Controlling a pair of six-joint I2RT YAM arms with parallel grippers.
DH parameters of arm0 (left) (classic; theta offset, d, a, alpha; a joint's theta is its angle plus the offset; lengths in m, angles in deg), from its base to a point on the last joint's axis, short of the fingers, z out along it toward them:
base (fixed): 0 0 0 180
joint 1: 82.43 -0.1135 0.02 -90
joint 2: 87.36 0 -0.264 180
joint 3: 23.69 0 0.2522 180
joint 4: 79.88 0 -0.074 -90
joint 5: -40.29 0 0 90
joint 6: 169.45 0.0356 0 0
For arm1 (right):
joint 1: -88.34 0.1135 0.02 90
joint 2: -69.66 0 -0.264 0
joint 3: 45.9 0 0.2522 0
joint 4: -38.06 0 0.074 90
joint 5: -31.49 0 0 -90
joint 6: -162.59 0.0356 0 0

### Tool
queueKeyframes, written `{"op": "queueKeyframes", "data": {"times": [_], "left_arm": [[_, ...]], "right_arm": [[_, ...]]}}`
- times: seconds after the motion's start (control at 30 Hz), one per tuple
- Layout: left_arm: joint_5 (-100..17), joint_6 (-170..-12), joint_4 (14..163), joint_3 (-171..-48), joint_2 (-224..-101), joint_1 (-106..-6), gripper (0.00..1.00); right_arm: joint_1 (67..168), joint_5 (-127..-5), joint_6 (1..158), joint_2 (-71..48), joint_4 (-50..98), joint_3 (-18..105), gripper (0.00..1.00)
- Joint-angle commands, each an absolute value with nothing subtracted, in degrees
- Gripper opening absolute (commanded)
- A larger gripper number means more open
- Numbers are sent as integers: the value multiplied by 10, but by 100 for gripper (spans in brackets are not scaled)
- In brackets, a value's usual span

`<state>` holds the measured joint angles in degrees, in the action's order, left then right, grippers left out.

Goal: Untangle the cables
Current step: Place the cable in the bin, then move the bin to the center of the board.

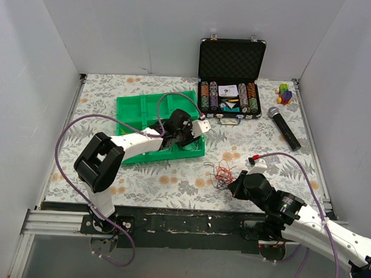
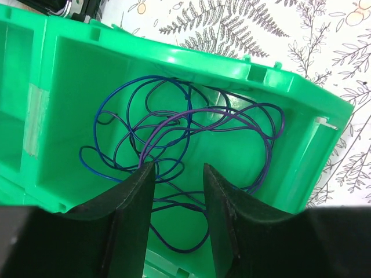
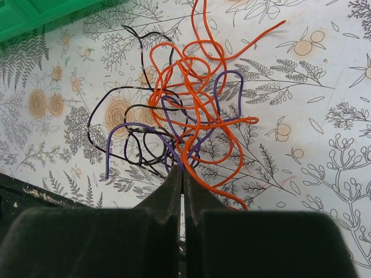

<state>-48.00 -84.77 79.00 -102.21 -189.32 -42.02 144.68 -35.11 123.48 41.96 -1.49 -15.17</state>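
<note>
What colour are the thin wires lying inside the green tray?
The wires are blue and purple, shown best in the left wrist view.

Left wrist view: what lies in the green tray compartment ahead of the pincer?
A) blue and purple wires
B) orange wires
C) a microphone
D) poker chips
A: thin blue and purple wires coil loosely inside the green tray, just beyond the open left pincer.
</note>
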Motion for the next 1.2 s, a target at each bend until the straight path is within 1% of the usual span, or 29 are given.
{"op": "queueKeyframes", "data": {"times": [0.0, 0.07, 0.1, 0.13, 0.17, 0.2, 0.3, 0.37, 0.47, 0.6, 0.63, 0.77, 0.83, 0.9, 0.97, 1.0, 1.07, 1.13, 1.17], "left_arm": [[-452, -883, 752, -1091, -1862, -423, 41], [-418, -916, 693, -1163, -1843, -423, 49], [-389, -924, 650, -1204, -1834, -427, 57], [-363, -935, 617, -1249, -1826, -430, 68], [-343, -950, 590, -1293, -1818, -433, 76], [-315, -967, 571, -1324, -1809, -442, 88], [-290, -1005, 555, -1381, -1773, -459, 95], [-287, -1020, 570, -1376, -1749, -472, 98], [-318, -1038, 614, -1332, -1721, -507, 98], [-290, -1077, 645, -1292, -1722, -617, 98], [-281, -1084, 646, -1291, -1731, -646, 98], [-260, -1094, 653, -1279, -1774, -723, 98], [-254, -1093, 669, -1261, -1784, -747, 98], [-254, -1080, 683, -1240, -1795, -757, 98], [-251, -1074, 703, -1218, -1803, -760, 98], [-246, -1073, 712, -1206, -1808, -762, 98], [-232, -1068, 729, -1186, -1817, -764, 98], [-218, -1066, 756, -1173, -1827, -768, 98], [-212, -1063, 766, -1173, -1837, -770, 98]], "right_arm": [[1449, -349, 1242, 429, -12, -152, 1], [1449, -350, 1241, 430, -15, -149, 1], [1449, -353, 1237, 429, -15, -147, 1], [1449, -356, 1237, 429, -16, -146, 1], [1449, -358, 1234, 428, -15, -144, 1], [1449, -365, 1231, 427, -15, -144, 1], [1449, -385, 1224, 420, -15, -145, 14], [1449, -400, 1220, 412, -13, -147, 24], [1449, -412, 1200, 396, -23, -125, 35], [1449, -415, 1158, 365, -58, -61, 49], [1449, -423, 1149, 352, -69, -43, 51], [1449, -444, 1121, 325, -100, 27, 52], [1449, -422, 1105, 318, -99, 59, 49], [1449, -383, 1078, 293, -79, 98, 49], [1439, -345, 1033, 222, -39, 129, 48], [1425, -345, 1006, 188, -15, 142, 48], [1365, -414, 962, 106, 53, 163, 47], [1271, -510, 938, 21, 141, 174, 44], [1244, -530, 924, -15, 175, 187, 44]]}}
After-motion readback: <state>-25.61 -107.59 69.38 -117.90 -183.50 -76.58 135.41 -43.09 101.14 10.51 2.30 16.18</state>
